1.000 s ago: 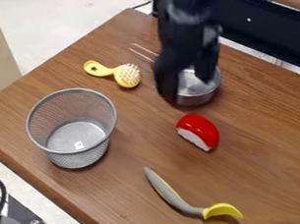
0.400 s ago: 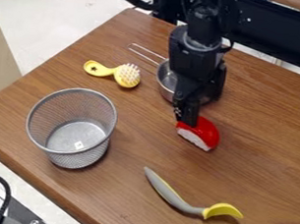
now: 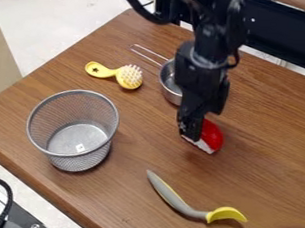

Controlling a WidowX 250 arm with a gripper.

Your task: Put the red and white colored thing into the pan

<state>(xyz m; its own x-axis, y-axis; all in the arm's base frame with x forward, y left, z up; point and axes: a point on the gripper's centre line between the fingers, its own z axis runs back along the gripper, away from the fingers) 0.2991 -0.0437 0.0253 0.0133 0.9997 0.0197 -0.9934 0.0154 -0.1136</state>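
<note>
The red and white thing lies on the wooden desk, beyond its middle as seen from the lower-left edge, and the pincer hangs down right over it. The pincer stands wide, one finger low in front of the thing's left part, hiding some of it, the other higher and further back, towards the desk's far edge; I cannot tell whether either touches it. The thing is outside the pan, a rounded, smooth, glossy red top over a white, rougher-looking underside that faces the lower left. The pan sits near it, further up the desk, shiny round metal with a thin looped wire handle pointing towards the top corner; the black arm covers its right part. Near the upper-left edge is a yellow brush, its flat handle pierced by a small star, its round head set with pale bristles. Near the lower-left edge stands a silvery mesh basket, upright and open-topped, round, narrowing from a smooth rim to a flat, solid-looking base. Well apart from the brush, towards the desk's lower part, lies a spoon-like utensil with a curving, matt grey handle and a scooped yellow end.
</note>
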